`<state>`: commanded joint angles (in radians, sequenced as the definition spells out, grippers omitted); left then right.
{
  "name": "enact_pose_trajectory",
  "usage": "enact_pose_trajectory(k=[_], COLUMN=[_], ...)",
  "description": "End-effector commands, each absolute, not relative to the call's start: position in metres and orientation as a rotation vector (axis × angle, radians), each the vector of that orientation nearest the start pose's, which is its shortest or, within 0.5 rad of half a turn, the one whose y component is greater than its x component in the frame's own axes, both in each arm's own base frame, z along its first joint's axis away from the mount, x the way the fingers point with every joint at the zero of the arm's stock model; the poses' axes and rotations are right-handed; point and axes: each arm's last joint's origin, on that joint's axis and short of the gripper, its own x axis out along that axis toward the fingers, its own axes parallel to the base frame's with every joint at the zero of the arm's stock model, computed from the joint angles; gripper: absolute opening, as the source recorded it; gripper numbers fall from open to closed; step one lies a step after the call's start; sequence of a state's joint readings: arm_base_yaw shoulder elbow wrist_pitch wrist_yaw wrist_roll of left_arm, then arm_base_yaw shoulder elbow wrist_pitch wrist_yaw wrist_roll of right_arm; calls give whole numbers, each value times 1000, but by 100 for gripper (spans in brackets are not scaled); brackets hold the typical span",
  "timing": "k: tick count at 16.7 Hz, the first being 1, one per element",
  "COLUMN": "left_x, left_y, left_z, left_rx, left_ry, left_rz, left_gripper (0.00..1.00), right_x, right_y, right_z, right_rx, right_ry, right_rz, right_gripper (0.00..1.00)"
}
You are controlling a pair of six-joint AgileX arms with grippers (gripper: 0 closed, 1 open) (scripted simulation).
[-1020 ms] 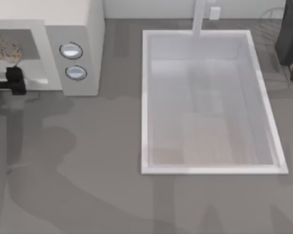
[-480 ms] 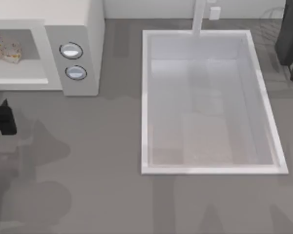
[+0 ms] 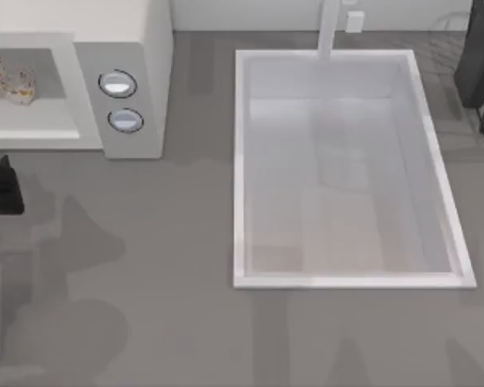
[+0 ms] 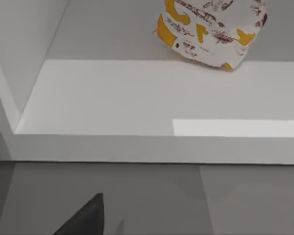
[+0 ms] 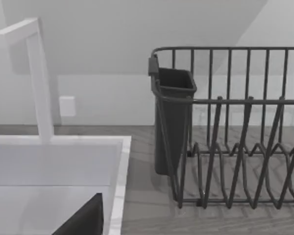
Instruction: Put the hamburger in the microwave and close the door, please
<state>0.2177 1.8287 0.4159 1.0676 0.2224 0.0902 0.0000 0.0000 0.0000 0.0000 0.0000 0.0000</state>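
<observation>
Left pincer (image 3: 2, 184) is seen at the tabletop's (image 3: 169, 266) left edge, just in front of the microwave (image 3: 129, 48), nothing held; whether its fingers are apart can't be told. The hamburger (image 3: 10, 81) is sat inside the cavity toward the back, apart from the pincer: a whitish wrapped lump w/ orange-yellow patches and dark red print. It's judged light and squashy, prob. best taken gently across its sides; the door isn't made out.

Hamburger (image 3: 10, 80) inside microwave (image 3: 133, 48), sink (image 3: 240, 169) rightward
</observation>
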Motion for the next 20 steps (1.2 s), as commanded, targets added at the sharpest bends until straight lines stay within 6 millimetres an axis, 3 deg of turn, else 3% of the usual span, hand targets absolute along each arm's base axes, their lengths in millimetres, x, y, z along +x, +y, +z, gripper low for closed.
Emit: enact_pose_trajectory(k=[10, 17, 20], left_x=[274, 272, 258], left_y=[54, 53, 47], left_z=[171, 176, 186], left_rx=[-2, -1, 5], left_ry=[351, 345, 319], left_rz=[-5, -5, -5], left_gripper=[100, 100, 100], right_x=[106, 106, 106], right_y=[-1, -1, -1], right_z=[160, 160, 160], right_rx=[0, 0, 0], right_ry=[0, 0, 0], right_rz=[0, 0, 0], right_gripper=[100, 100, 100])
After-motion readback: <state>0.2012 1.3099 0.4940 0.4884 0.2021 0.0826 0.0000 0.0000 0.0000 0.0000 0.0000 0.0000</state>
